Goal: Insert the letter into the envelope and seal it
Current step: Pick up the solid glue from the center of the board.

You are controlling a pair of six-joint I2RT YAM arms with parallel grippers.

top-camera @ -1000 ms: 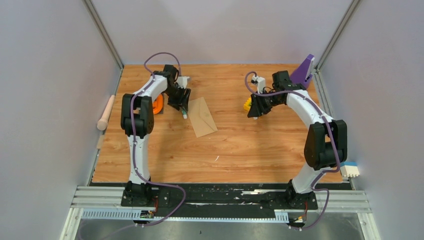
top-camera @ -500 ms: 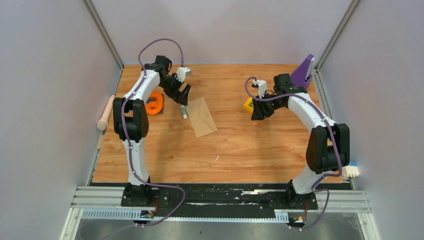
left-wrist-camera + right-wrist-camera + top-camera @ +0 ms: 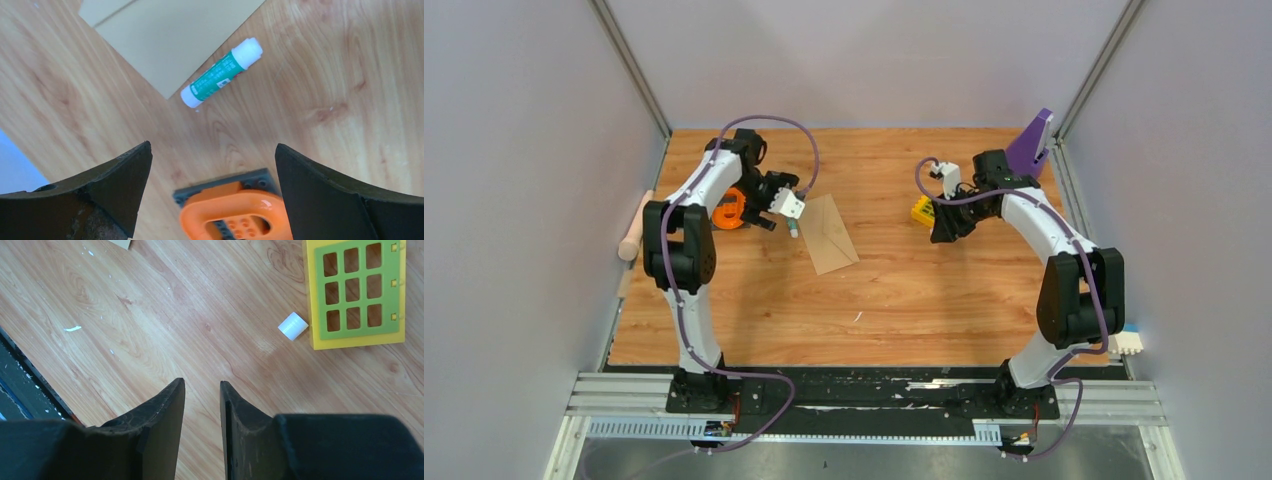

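The left end effector (image 3: pixel 212 152) is wide open and empty above a glue stick (image 3: pixel 221 72) just beside the envelope (image 3: pixel 170 35), with an orange block (image 3: pixel 235 217) nearby. The right end effector (image 3: pixel 202 387) is narrowly open and empty, near a white cap (image 3: pixel 293 326).

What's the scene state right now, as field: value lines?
envelope: flat on the table, no gripper on it
letter: not seen in any view
glue stick: lying beside the envelope's edge
left gripper: open, empty, above an orange block
right gripper: jaws narrowly apart, empty, near a yellow-green grid piece
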